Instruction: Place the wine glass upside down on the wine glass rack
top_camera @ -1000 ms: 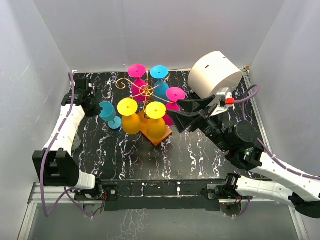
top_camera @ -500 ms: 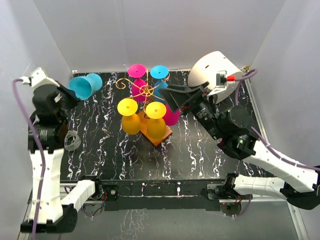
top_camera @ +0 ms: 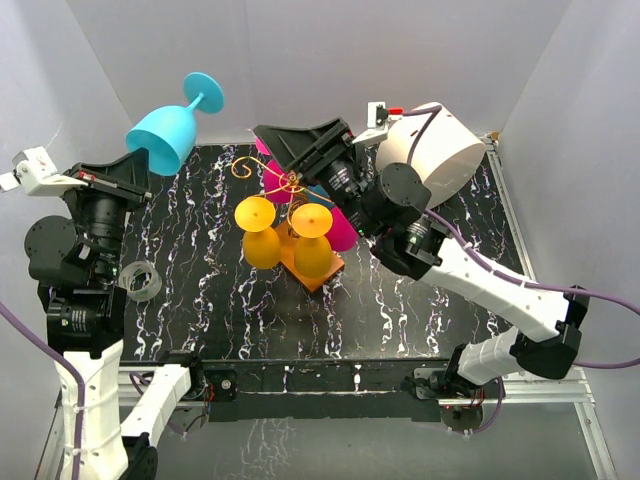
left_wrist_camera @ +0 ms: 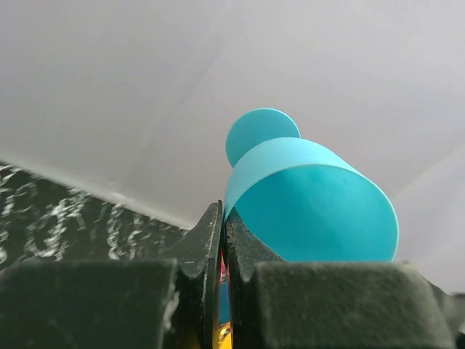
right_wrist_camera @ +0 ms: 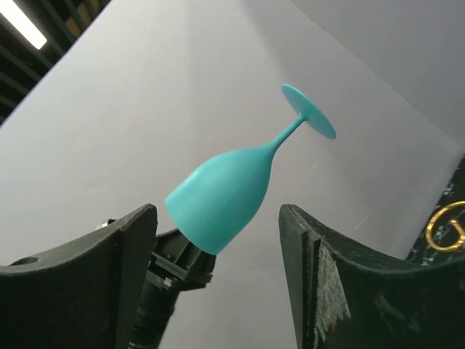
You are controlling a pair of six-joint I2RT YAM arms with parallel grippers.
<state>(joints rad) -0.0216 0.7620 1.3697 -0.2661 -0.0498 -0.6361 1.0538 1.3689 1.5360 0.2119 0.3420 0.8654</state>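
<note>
You have the wine glass point(top_camera: 165, 135) pinched by its rim in the left gripper point(top_camera: 150, 166), foot up, over the far left corner of the worktop point(top_camera: 400, 300), right gripper point(top_camera: 285, 142) spread nearby; hanging it on the rack point(top_camera: 243, 168) is not yet done.

Robot test cell in a lab. Boxed in on three sides by plain white panels point(top_camera: 420, 60). Black marble-patterned tabletop point(top_camera: 400, 300), aluminium rail point(top_camera: 300, 399) along near edge carrying both arm bases point(top_camera: 452, 385), loose purple cabling point(top_camera: 600, 297). Strip light point(right_wrist_camera: 24, 26) overhead.
</note>
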